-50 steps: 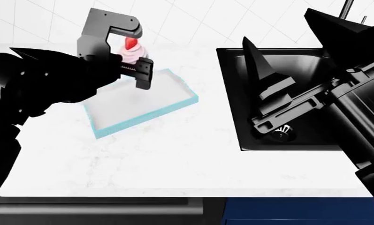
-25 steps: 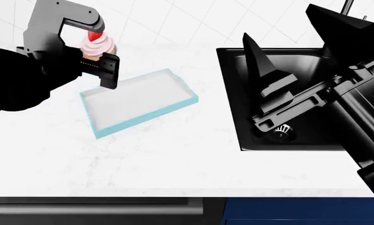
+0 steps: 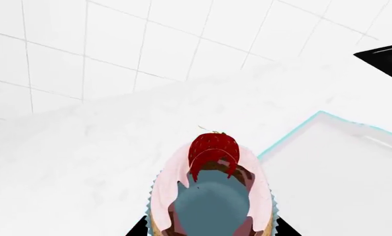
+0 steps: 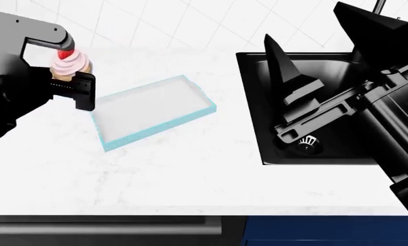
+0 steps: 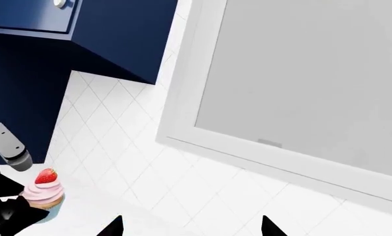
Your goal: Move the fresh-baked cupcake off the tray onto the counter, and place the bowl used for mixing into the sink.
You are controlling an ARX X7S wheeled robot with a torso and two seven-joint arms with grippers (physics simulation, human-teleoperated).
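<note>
While gripped in the left hand [image 4: 72,82], the cupcake [image 4: 70,64] is held above the bench [image 4: 190,169], just left of the tray [image 4: 152,110].
Right hand [image 4: 313,77]: spread wide over the sink [image 4: 326,148].

White square wall tiles [image 4: 190,23] with thin grey grout lines are running behind the worktop. A white-framed window [image 5: 301,93] with a pale grey pane is sitting high on that wall, and a navy blue upper cabinet [image 5: 71,29] is hanging beside it.
</note>
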